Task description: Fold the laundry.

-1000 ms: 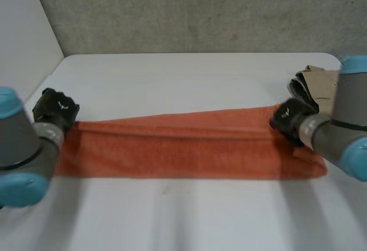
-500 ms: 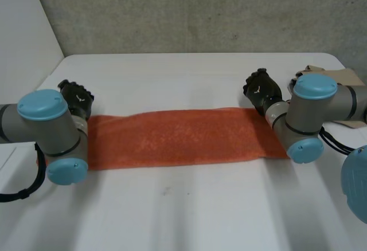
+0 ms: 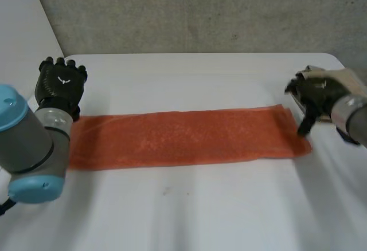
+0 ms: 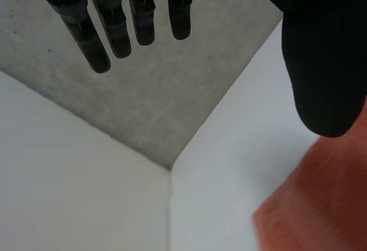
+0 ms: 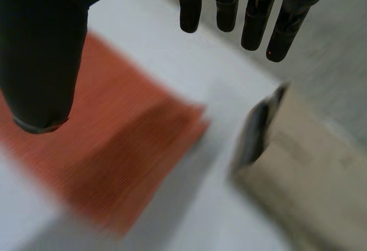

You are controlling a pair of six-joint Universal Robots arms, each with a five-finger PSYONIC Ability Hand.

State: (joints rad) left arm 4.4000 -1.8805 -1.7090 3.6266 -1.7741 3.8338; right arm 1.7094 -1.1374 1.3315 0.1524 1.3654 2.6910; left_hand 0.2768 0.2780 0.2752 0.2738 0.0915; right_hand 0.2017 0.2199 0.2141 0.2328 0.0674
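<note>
An orange cloth (image 3: pixel 183 137) is seen spread flat as a long, narrow strip across the white worktop (image 3: pixel 200 216), its two short ends lying near the two arms. The left robot hand (image 3: pixel 59 86) is held just beyond the cloth's left end, towards the far edge of the worktop. In the left wrist view its fingers (image 4: pixel 117 24) are stretched straight and kept well apart from the thumb, and nothing is gripped between them; a corner of the cloth is seen below the thumb. The right robot hand (image 3: pixel 314 94) is held at the cloth's right end, in front of a folded beige cloth (image 3: pixel 344 82) that lies just beside that end. Its fingers (image 5: pixel 227 7) are likewise extended and parted from the thumb, with nothing held. Whether its thumb tip touches the orange cloth cannot be told.
</note>
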